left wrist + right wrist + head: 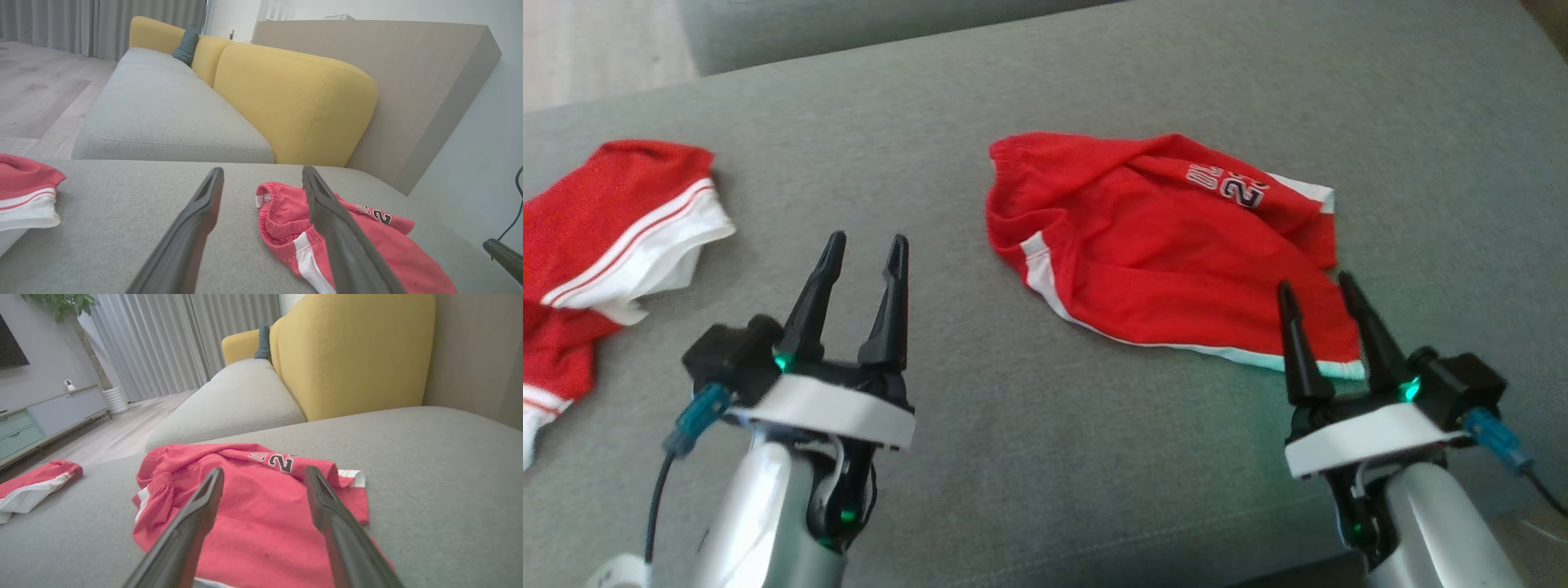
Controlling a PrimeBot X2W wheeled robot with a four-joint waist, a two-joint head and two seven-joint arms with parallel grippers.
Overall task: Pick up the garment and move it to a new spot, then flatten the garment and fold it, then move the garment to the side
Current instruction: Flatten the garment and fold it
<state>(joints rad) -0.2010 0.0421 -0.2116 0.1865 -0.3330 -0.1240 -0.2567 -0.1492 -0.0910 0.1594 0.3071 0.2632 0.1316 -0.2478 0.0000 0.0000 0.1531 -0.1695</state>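
On grey sofa cushion (pixel 1013 457), right of centre: garment (pixel 1168 253), crumpled, awaiting pickup. Over bare cushion, left gripper (pixel 867 238), jaws apart, empty; at garment's near edge, right gripper (pixel 1314 282), likewise spread and empty, likely poised to grasp. Far left: second red garment (pixel 613 220).

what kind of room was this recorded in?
Most likely a home living room: a grey sofa with yellow back cushions, floor-length curtains, and a low cabinet below a dark wall screen.
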